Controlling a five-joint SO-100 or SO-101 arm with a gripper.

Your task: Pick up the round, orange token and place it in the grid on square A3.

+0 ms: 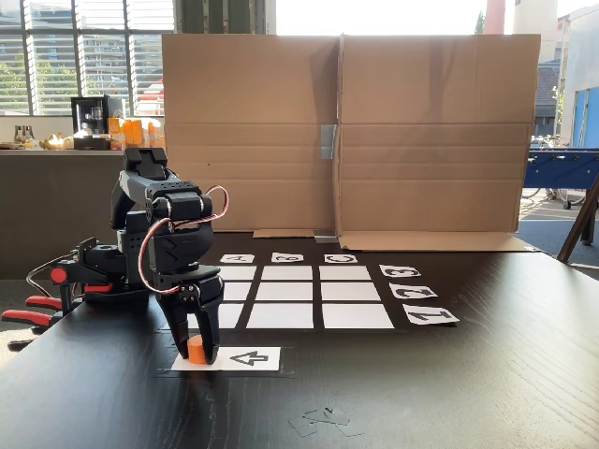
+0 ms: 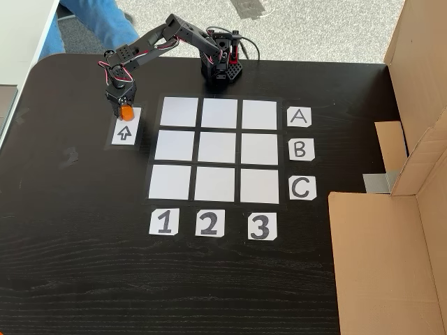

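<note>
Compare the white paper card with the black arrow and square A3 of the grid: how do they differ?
The white paper arrow card carries a printed black arrow; square A3, a plain white paper cell, is blank. The card lies alone beside the grid; A3 is a corner cell. The small orange cylindrical token stands on the card; A3 is bare. Both are white paper.

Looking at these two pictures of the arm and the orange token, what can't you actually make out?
- How firmly the gripper is clamped on the token: its fingers cover the token's sides in a fixed view, and both are too small in the other.
- The arrow card's near end: hidden under the gripper and token.
- The cardboard box: cut off by the frame's right edge.
</note>
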